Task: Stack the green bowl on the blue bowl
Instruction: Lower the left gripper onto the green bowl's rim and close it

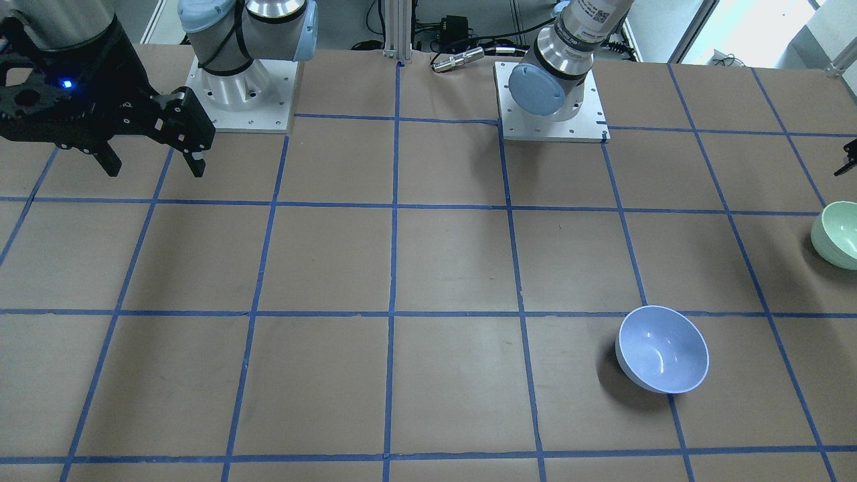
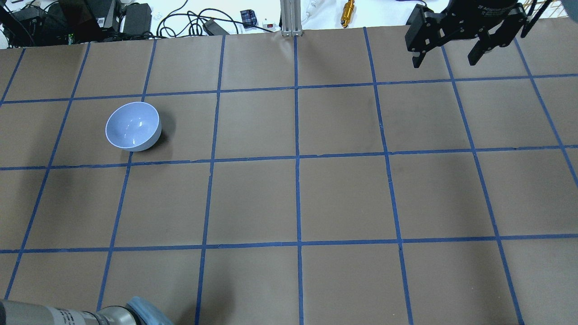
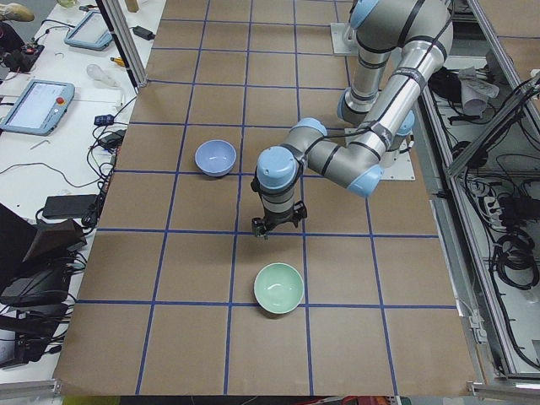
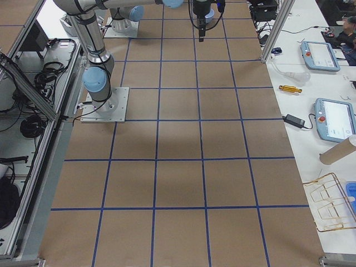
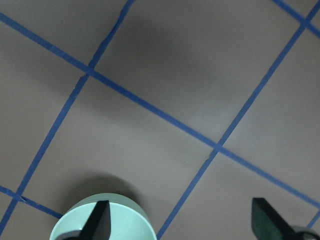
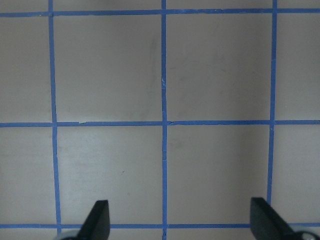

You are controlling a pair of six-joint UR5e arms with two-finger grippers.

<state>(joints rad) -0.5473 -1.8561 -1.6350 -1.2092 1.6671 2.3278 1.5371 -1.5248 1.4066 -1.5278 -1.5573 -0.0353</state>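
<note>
Green bowl (image 3: 279,288): upright, near left end of table (image 3: 194,346).
Blue bowl (image 3: 216,157): upright, well apart.
Left claw (image 3: 279,228): released, beside green bowl.
Right claw (image 2: 445,61): released, far off.

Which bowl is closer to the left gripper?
The green bowl: it lies close by the left gripper, while the blue bowl sits farther off, out of the wrist view.

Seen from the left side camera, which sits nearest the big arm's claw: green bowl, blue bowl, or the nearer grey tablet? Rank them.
1. Green bowl, just camera-side of the left gripper.
2. Blue bowl, farther along the table.
3. Grey tablet, off on the side bench.
</note>
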